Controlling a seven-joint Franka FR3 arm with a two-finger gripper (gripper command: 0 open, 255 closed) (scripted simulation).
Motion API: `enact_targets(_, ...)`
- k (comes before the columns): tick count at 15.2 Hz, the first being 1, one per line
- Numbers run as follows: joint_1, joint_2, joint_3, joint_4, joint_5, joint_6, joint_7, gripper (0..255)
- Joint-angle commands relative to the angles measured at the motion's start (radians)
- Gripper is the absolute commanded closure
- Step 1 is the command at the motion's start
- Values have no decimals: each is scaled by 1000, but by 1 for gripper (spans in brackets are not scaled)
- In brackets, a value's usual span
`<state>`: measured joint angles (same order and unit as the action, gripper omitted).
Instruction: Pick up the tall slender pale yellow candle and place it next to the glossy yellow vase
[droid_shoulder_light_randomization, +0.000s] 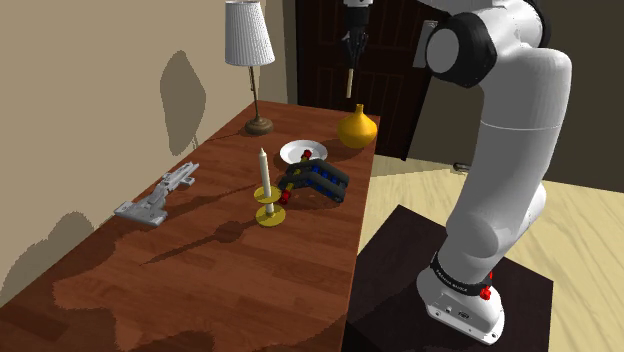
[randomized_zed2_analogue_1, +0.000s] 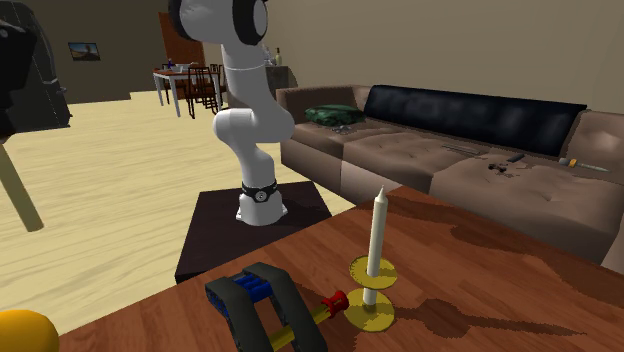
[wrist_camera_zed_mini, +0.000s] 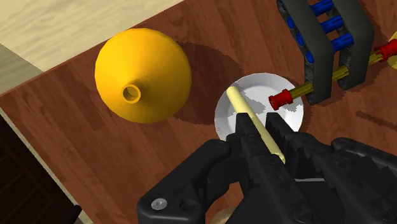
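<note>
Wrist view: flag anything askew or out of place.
The blue-and-black ladder-like frame lies beside the round white plate, and its red-tipped yellow rod seems to poke over the plate's rim. Nothing looks spilled or broken.

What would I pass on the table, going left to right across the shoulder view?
Grey tool → candlestick → plate → vase. The lamp and the black-and-blue toy overlap others sideways, so they are left out.
</note>
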<state>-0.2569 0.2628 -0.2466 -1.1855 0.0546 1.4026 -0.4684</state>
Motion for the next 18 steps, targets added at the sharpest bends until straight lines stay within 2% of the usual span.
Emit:
enact_targets(1,-9,18,-3,-4,4,22,-13,255)
enact_targets(18,11,-50,1,-331,-13,282,-6,255)
